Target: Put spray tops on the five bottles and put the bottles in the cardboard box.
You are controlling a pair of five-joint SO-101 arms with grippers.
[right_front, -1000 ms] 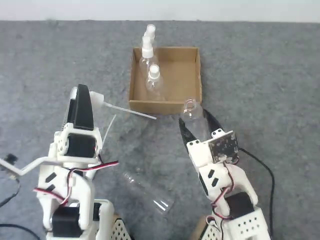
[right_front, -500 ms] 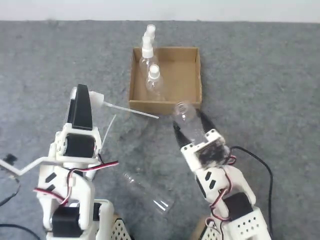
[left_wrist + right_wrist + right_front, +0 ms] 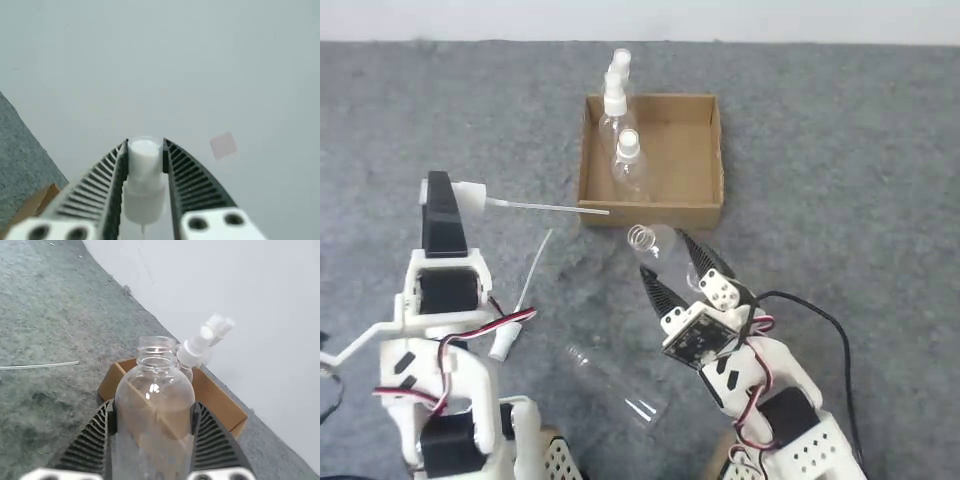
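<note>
1. Left gripper (image 3: 145, 146), upper left of the high view: closed snugly on a spray top (image 3: 470, 193), with its thin tube (image 3: 550, 207) pointing right toward the box (image 3: 703, 160).
2. Right gripper (image 3: 150, 409), lower centre: clamped round an open bottle (image 3: 652, 244), neck tilted to the upper left, just below the box's front wall.
3. Tube tip near the neck but not lined up with it; likely to miss the narrow mouth and bend or kink against the rim.
4. Risk of the smooth bottle twisting or slipping in the jaws under a sideways push.
5. Risk of snagging the tube on the box edge right beside it.
6. Waiting on the carpet: spare bottle (image 3: 616, 385) at bottom centre, second top (image 3: 504, 343) to its left.
</note>
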